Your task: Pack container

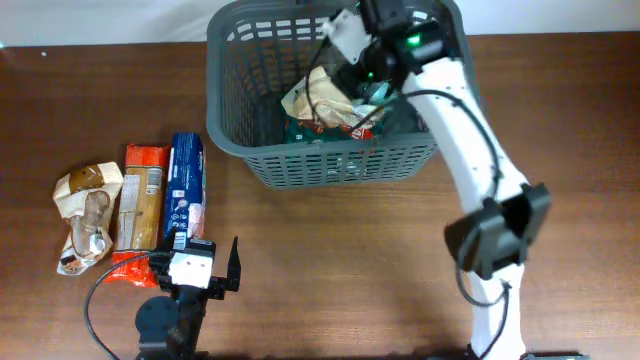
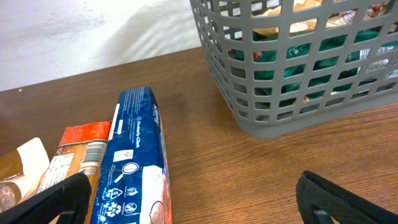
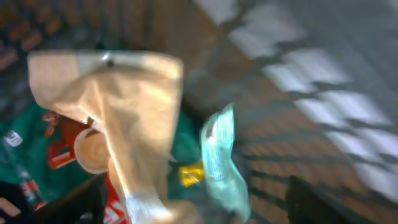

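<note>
The dark grey lattice container (image 1: 330, 165) stands at the back of the table and shows in the left wrist view (image 2: 280, 106). It holds a beige packet (image 1: 315, 100), green packets (image 1: 310, 130) and a pale teal packet (image 1: 380, 95). My right gripper (image 1: 365, 72) is inside it. In the blurred right wrist view its jaws (image 3: 199, 205) are wide apart over the beige packet (image 3: 118, 106) and the teal packet (image 3: 221, 155). My left gripper (image 1: 205, 272) is open and empty at the near end of a blue packet (image 1: 186, 185). The packet lies below its jaws (image 2: 199, 205).
Left of the blue packet (image 2: 137, 162) lie an orange packet (image 1: 140, 205), also seen in the left wrist view (image 2: 74, 155), and a beige packet (image 1: 88, 215). All three lie side by side on the brown wooden table (image 1: 330, 270), left of the container.
</note>
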`<state>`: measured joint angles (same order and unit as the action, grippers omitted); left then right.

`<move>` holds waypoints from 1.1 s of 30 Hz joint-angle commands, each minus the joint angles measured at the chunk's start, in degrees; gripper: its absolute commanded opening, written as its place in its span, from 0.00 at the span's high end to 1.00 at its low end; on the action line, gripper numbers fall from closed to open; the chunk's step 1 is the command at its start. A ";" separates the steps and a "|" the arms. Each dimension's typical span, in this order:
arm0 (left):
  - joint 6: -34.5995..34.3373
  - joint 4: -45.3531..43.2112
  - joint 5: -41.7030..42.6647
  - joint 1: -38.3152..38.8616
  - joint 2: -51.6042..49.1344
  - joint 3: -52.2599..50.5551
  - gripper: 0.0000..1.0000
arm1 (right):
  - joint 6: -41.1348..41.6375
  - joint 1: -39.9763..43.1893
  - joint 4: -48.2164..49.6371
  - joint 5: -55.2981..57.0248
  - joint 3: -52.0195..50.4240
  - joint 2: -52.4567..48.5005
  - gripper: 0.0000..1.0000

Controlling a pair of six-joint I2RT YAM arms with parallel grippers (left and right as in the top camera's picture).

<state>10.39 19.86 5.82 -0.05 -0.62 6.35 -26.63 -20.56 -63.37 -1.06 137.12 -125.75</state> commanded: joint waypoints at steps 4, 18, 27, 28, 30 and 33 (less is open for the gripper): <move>-0.50 -0.15 0.42 0.22 0.33 -0.31 0.01 | 16.06 15.52 -0.02 0.37 2.49 17.53 0.03; -0.50 -0.15 0.42 0.22 0.33 -0.31 0.01 | 28.02 44.26 -2.80 -11.23 -18.29 19.30 0.04; -0.59 -2.16 0.61 0.15 0.33 -0.04 0.01 | 28.02 43.45 -1.97 -11.19 -32.22 18.86 0.01; -1.33 -2.32 0.31 0.15 0.33 0.48 0.01 | 28.02 43.45 -1.97 -11.21 -32.89 18.86 0.01; -7.74 -0.61 -5.73 0.11 -0.55 3.52 0.01 | 28.00 43.45 -1.97 -11.19 -33.70 18.86 0.01; -12.37 3.54 -15.10 0.11 -5.95 10.69 0.01 | 28.02 43.45 -1.97 -11.19 -33.97 18.78 0.01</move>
<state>5.13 21.71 1.04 -0.05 -2.00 9.30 1.13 23.16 -65.54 -11.53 103.57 -107.44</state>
